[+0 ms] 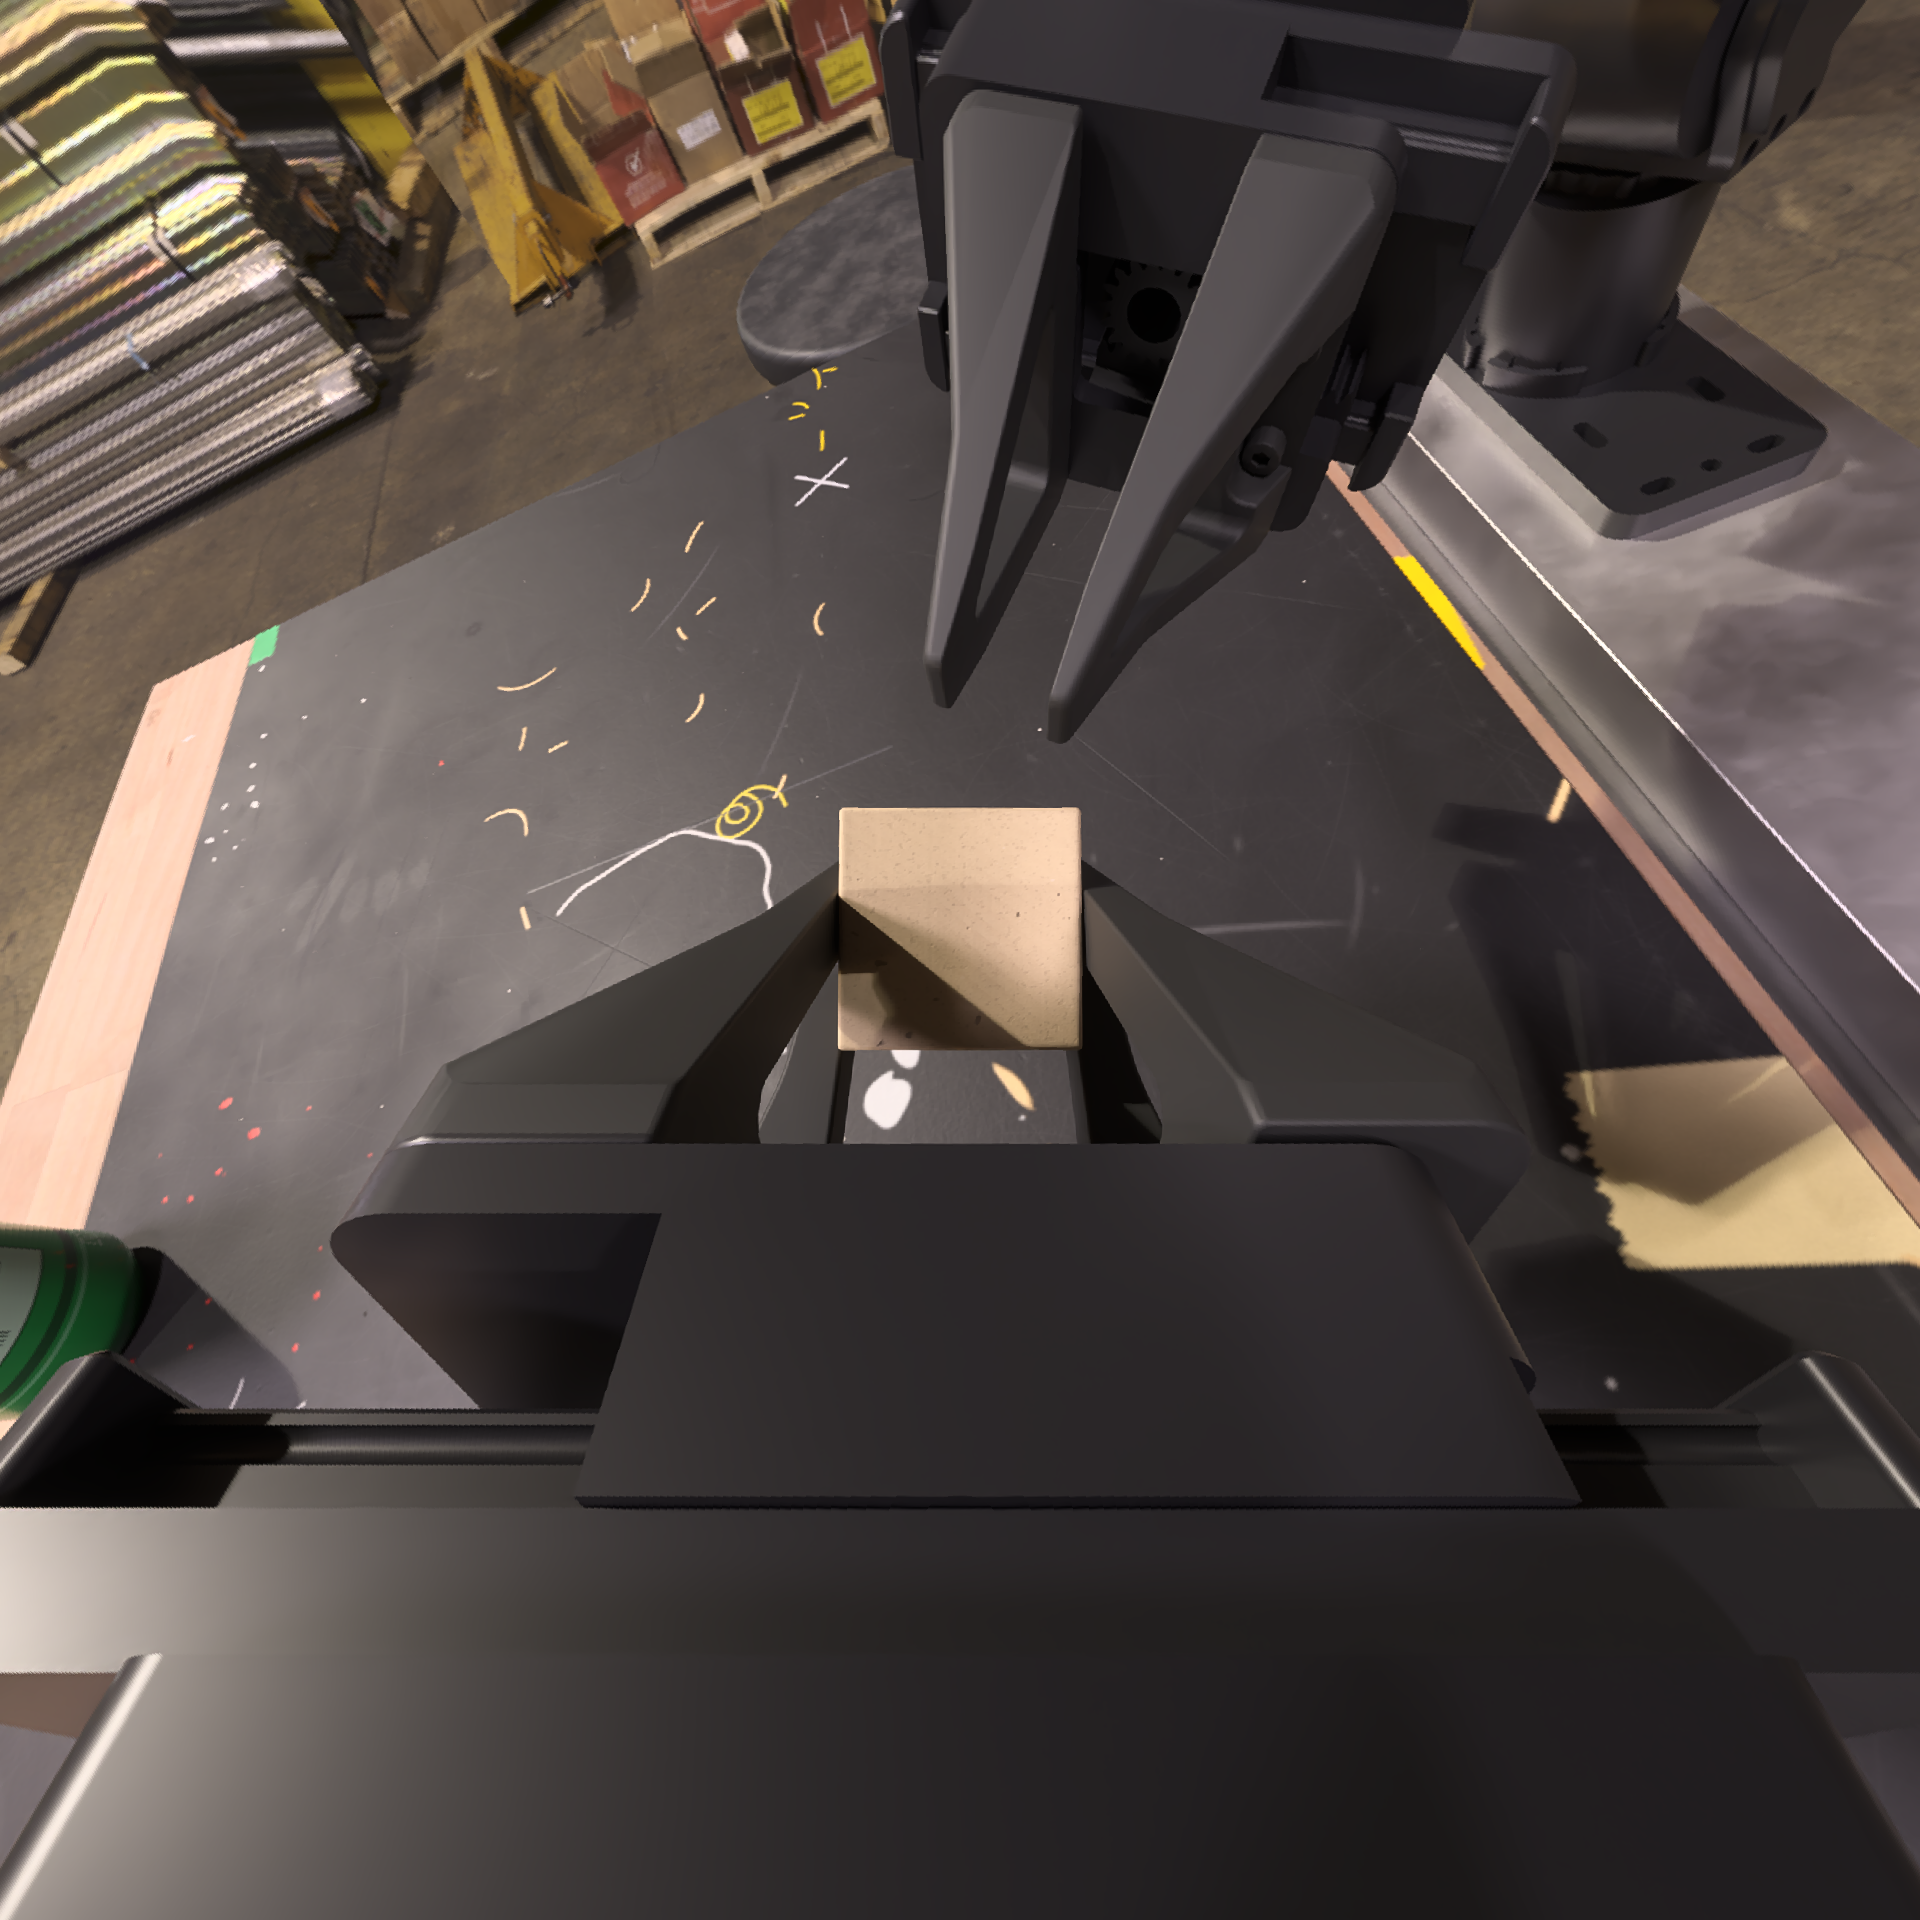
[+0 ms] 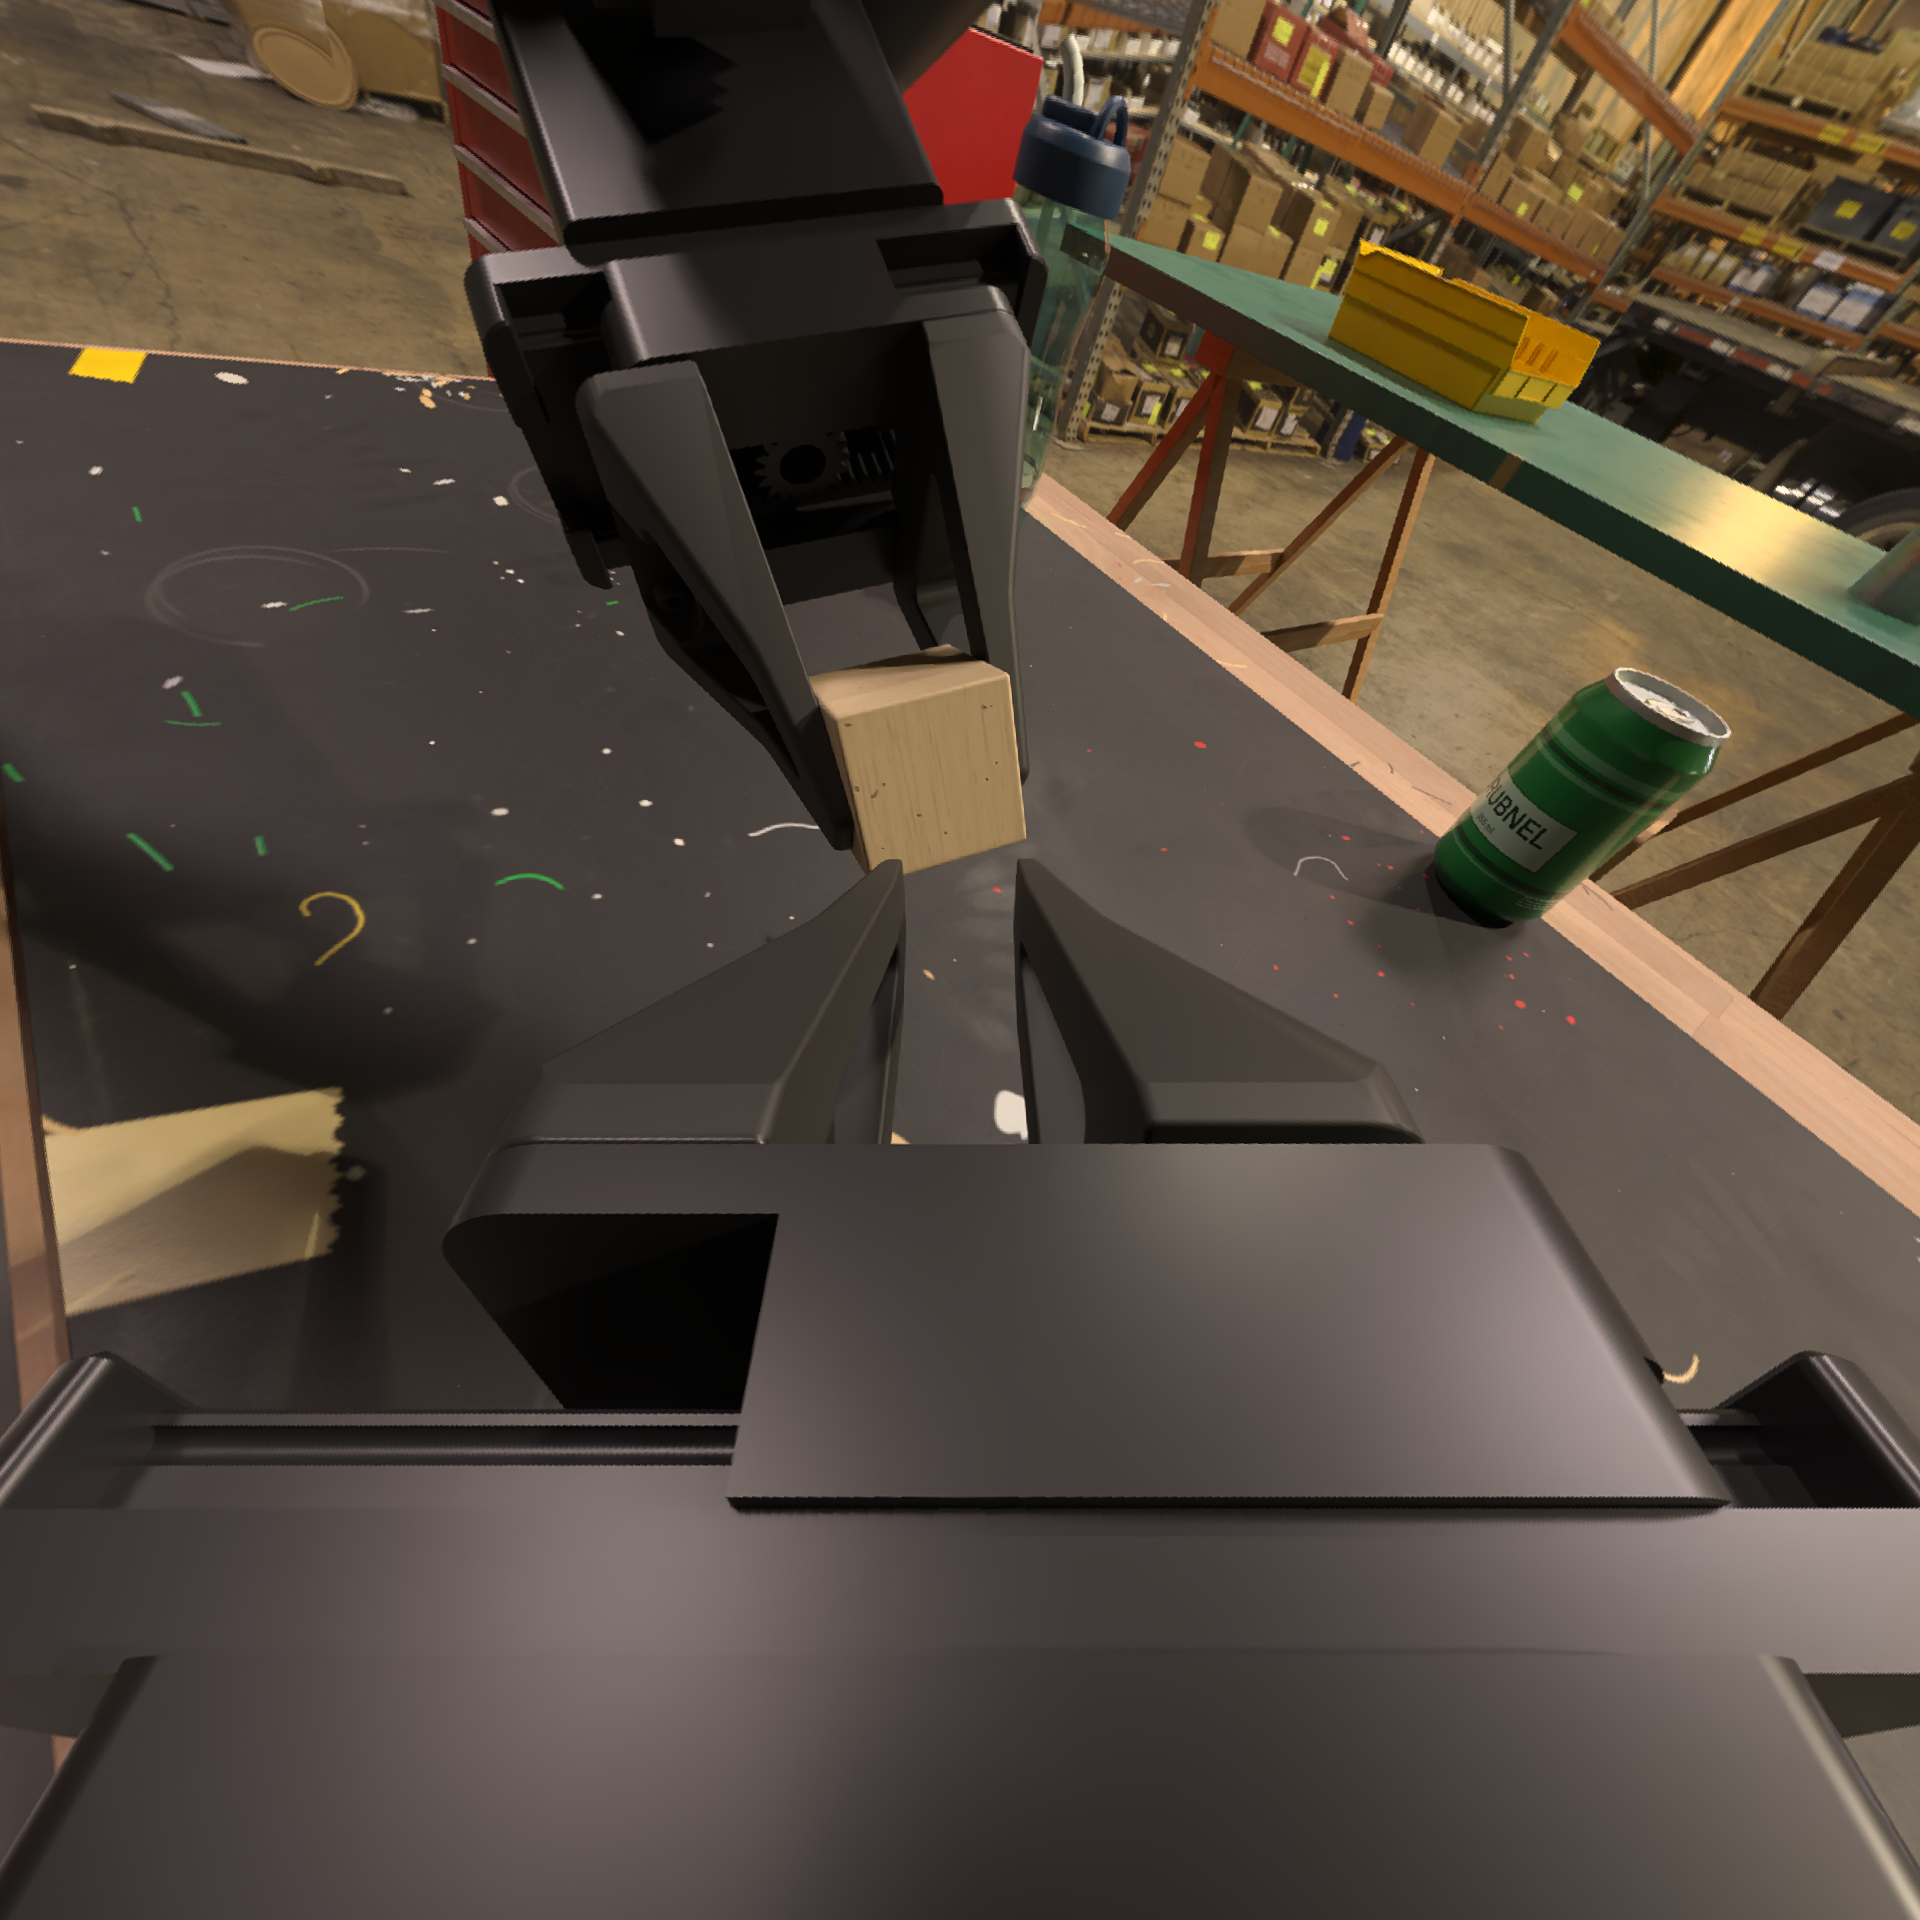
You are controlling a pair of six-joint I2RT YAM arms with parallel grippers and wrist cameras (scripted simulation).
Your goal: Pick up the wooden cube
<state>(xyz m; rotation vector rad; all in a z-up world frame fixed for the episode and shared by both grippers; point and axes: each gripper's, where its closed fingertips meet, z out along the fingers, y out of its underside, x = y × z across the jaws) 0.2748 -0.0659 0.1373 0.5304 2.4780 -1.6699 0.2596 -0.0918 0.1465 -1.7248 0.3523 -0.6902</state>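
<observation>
The wooden cube (image 1: 961,925) sits between my left gripper's (image 1: 961,904) fingertips, which press on its left and right faces. In the right wrist view the cube (image 2: 925,769) shows held by the left gripper (image 2: 930,805), which comes down from above, well clear of the black table top (image 2: 312,727). The cube does not touch the table. My right gripper (image 2: 958,873) is empty, its fingers a narrow gap apart, tips just in front of the cube. It also shows in the left wrist view (image 1: 1003,712) just beyond the cube.
A green can (image 2: 1579,800) stands near the table's wooden edge; it also shows in the left wrist view (image 1: 42,1309). A torn tan sheet (image 2: 197,1184) lies on the table. A clear bottle with a blue cap (image 2: 1060,291) stands behind the left arm. A metal rail (image 1: 1662,675) bears the right arm's base.
</observation>
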